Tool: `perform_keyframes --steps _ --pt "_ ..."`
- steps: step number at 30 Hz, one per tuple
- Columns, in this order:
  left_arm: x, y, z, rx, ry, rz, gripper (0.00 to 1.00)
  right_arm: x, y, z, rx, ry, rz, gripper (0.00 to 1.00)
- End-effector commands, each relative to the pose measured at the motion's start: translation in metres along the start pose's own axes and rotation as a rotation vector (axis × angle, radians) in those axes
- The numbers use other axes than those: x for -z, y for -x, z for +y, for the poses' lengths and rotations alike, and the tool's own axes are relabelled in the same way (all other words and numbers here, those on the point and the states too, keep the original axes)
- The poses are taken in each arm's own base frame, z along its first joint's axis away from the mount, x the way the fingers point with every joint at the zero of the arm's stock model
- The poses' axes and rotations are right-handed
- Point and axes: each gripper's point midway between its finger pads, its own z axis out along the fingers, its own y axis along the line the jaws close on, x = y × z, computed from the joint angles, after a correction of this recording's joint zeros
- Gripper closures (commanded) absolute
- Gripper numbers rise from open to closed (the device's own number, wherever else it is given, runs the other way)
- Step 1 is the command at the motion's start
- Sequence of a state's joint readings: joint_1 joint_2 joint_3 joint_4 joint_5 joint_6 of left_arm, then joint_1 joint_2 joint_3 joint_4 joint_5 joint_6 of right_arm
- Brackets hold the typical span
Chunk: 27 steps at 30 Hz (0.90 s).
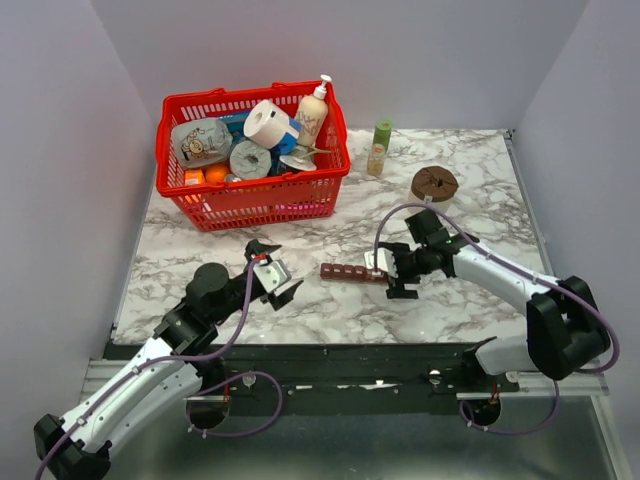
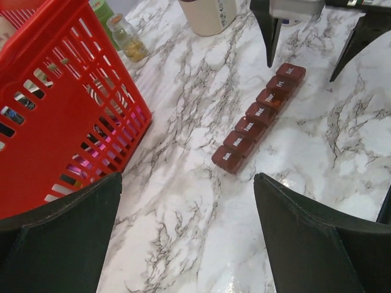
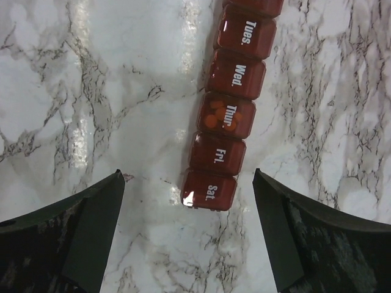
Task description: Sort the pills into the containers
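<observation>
The containers are one dark maroon strip of day-marked compartments (image 1: 352, 272) lying on the marble table, lids facing up. It shows in the left wrist view (image 2: 259, 116) and the right wrist view (image 3: 229, 110). Amber pills (image 3: 223, 117) show through the "Thur." lid; no loose pills are in view. My right gripper (image 1: 393, 270) is open and hovers at the strip's "Sat." end (image 3: 187, 174), fingers either side, not touching. My left gripper (image 1: 282, 285) is open and empty (image 2: 187, 180), a short way off the strip's "Sun." end.
A red basket (image 1: 250, 205) full of household goods stands at the back left, close beside my left gripper (image 2: 61, 122). A small clear yellowish bottle (image 1: 377, 158) with a green cap and a pale round tub with a brown top stand behind the strip.
</observation>
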<state>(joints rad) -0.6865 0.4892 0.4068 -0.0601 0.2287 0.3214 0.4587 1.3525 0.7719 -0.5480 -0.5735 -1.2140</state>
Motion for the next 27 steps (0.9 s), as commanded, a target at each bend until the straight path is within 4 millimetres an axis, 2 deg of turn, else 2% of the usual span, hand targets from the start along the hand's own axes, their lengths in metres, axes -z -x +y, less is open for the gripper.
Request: perform_keyframes --steps 1,10,16,23,27 --pt "-0.004 0.014 -0.003 -0.068 -0.043 -0.063 0.04 -0.013 0.001 -0.022 0.031 -0.049 0.054 0.07" --pt "-0.007 0.008 -0.012 -0.084 -0.084 -0.055 0.07 -0.030 -0.009 -0.031 -0.039 -0.069 0.123 0.14" --pt "-0.011 0.003 -0.020 -0.102 -0.119 -0.038 0.11 -0.037 -0.013 -0.033 -0.070 -0.069 0.131 0.25" --pt "-0.016 -0.012 -0.038 -0.171 -0.188 0.006 0.14 -0.042 -0.012 -0.030 -0.078 -0.051 0.123 0.35" --pt "-0.017 -0.025 -0.055 -0.286 -0.273 0.040 0.16 -0.046 -0.013 -0.027 -0.090 -0.034 0.125 0.44"
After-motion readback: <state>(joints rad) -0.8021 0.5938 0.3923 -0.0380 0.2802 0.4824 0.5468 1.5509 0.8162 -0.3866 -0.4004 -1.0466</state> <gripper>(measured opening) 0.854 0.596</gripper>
